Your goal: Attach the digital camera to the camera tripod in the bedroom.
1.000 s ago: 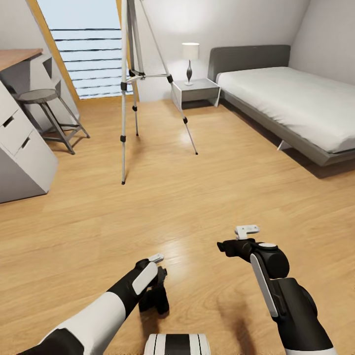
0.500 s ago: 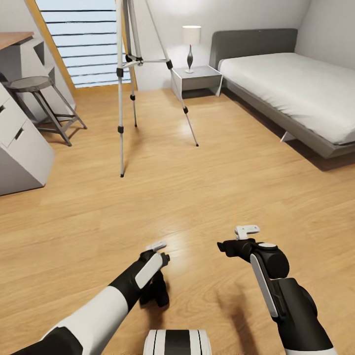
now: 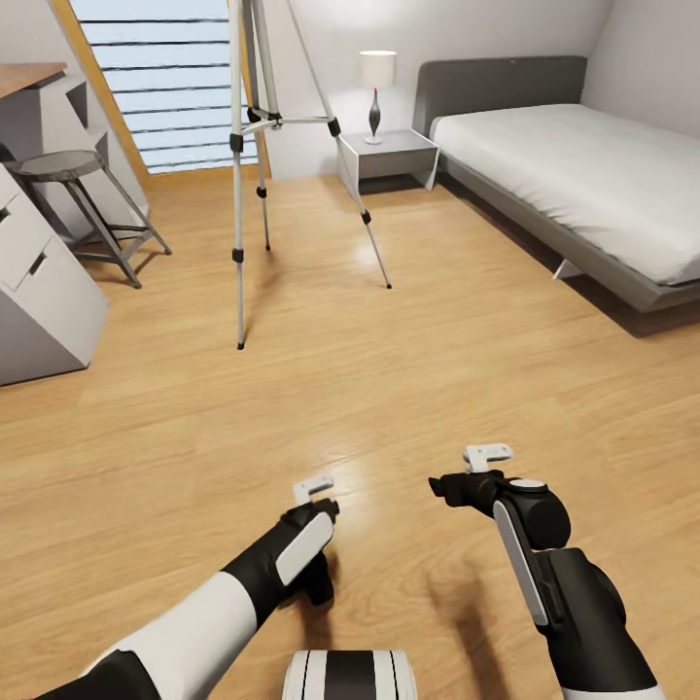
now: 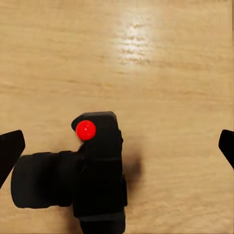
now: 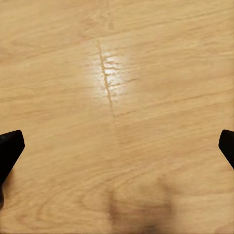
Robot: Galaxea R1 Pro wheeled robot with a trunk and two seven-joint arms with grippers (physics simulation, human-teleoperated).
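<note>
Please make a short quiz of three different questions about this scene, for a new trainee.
1. True or false: the digital camera lies on the bed.
2. Beside the tall window, which stands nearer to the left gripper? A) the camera tripod B) the lamp
3. Fill in: the right gripper is ____ (open or shut).

Key: 1 false, it lies on the wood floor. 2 A. 3 open.
</note>
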